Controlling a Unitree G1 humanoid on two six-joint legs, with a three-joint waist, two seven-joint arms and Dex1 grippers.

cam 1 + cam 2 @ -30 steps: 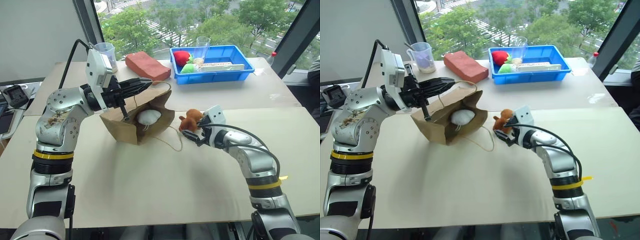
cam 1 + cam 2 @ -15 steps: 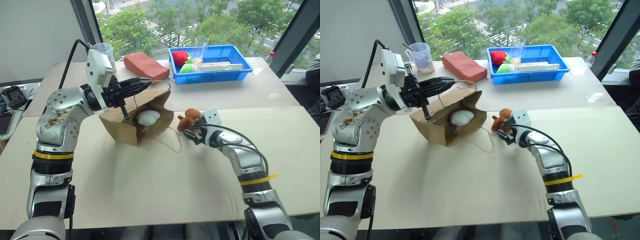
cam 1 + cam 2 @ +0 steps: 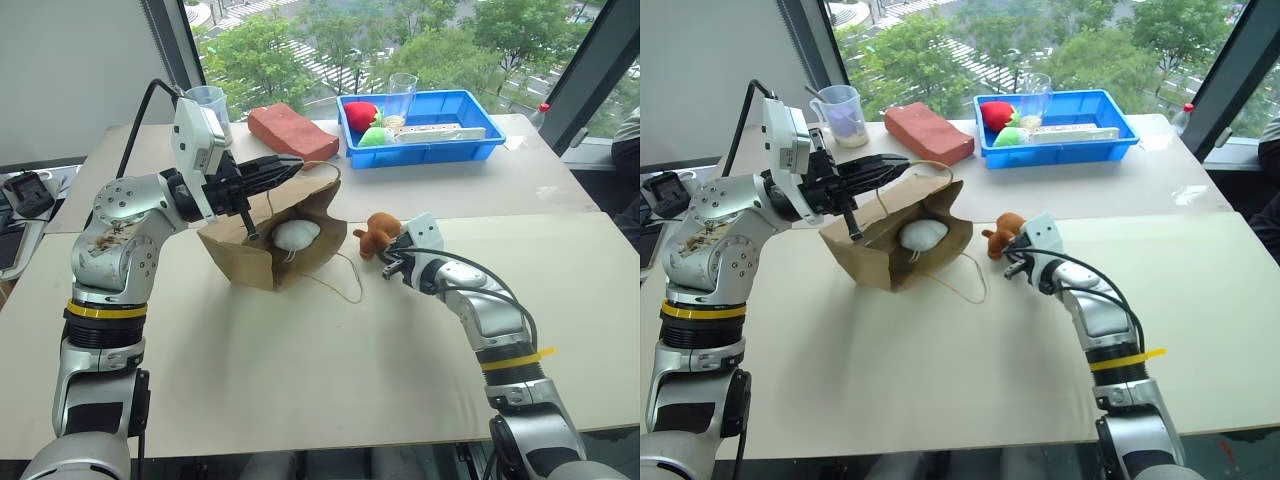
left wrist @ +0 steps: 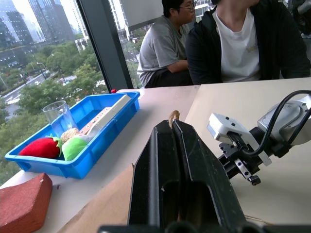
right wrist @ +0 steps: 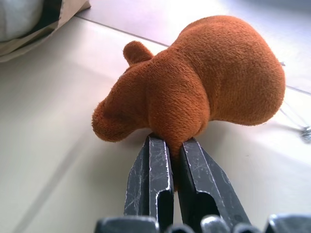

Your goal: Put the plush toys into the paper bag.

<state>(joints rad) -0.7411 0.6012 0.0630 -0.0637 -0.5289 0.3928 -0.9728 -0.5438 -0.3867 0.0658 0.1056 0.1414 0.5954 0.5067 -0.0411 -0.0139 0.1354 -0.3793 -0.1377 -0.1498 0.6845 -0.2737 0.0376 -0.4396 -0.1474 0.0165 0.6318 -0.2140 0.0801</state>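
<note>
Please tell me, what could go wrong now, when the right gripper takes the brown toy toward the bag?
1. The right gripper pinches only a small fold under the brown plush toy, so it may slip out when lifted.
2. The loose handle of the paper bag lies on the table between toy and opening and might snag.

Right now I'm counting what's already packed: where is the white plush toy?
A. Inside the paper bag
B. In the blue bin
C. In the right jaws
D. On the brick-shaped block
A: the white plush toy lies inside the open mouth of the paper bag.
</note>
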